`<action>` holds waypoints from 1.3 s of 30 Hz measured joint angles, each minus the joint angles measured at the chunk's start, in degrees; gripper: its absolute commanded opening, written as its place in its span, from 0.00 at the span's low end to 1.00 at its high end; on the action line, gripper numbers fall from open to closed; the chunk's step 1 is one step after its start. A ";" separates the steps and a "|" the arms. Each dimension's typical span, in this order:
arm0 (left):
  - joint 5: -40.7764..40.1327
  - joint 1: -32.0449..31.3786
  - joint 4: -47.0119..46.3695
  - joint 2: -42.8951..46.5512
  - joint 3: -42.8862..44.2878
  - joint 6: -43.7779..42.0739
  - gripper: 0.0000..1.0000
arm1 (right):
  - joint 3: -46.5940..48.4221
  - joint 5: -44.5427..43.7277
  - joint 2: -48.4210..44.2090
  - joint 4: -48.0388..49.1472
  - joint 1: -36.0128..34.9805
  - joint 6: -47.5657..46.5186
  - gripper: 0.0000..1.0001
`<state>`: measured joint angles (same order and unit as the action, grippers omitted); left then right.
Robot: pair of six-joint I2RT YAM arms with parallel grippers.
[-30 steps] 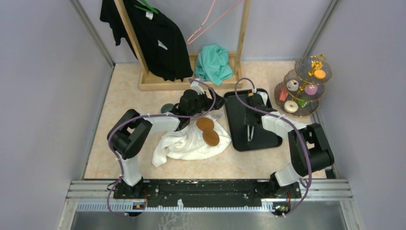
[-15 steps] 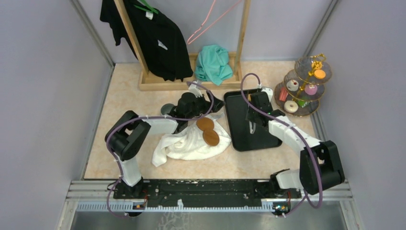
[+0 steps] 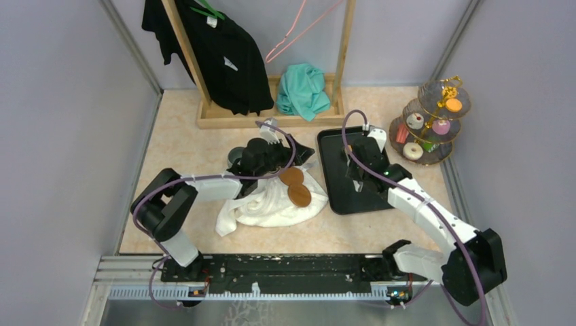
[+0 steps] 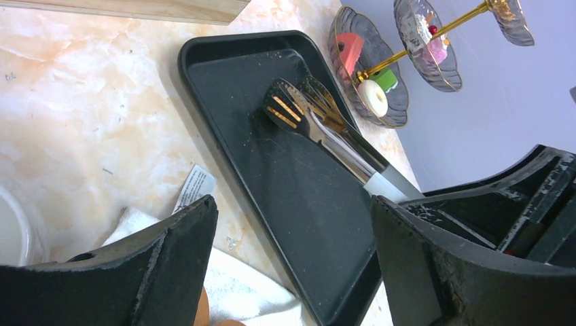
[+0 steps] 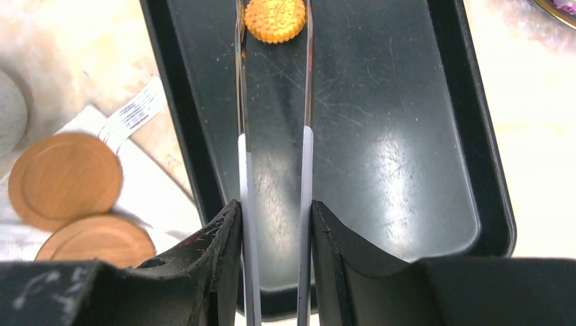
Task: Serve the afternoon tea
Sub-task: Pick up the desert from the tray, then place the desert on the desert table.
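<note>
The right end effector [image 5: 275, 219] pinches the tongs [image 5: 307, 102], whose tips clamp an orange biscuit [image 5: 275, 19] above the black tray [image 5: 407, 136]. It has risen higher above the tray (closer to delivery, I judge). The three-tier stand [image 3: 435, 160] sits just right of the tray. The left end effector [image 4: 292, 224], spread, hovers left of the tray. The cloth tag [image 5: 139, 109] is illegible.

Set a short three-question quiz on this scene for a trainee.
1. True or false: the left gripper is shut.
2. The right gripper holds tongs. They pinch: A a doughnut, B an orange biscuit, C a mug.
3. Fill in: the two wooden discs lie on the white ___.
Key: 1 false, it stands open; 2 B; 3 cloth.
</note>
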<state>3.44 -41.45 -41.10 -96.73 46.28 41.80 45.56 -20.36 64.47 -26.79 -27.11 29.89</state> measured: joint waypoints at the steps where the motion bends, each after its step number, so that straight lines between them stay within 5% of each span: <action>1: -0.07 -0.11 0.02 0.57 -0.55 0.00 0.88 | 0.15 -0.55 -0.87 -1.07 -0.79 0.37 0.05; 18: -1.81 -1.57 1.31 6.08 -6.12 0.00 0.88 | 14.69 -13.07 -7.52 -17.00 -14.38 4.83 0.02; 39: -2.36 -2.69 2.64 9.22 -8.22 -0.07 0.88 | 34.84 -30.86 -8.04 -30.16 -15.52 3.76 0.02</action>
<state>1.08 -44.14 -38.46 -87.50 38.06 41.74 80.40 -51.22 56.42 -56.95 -42.63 33.65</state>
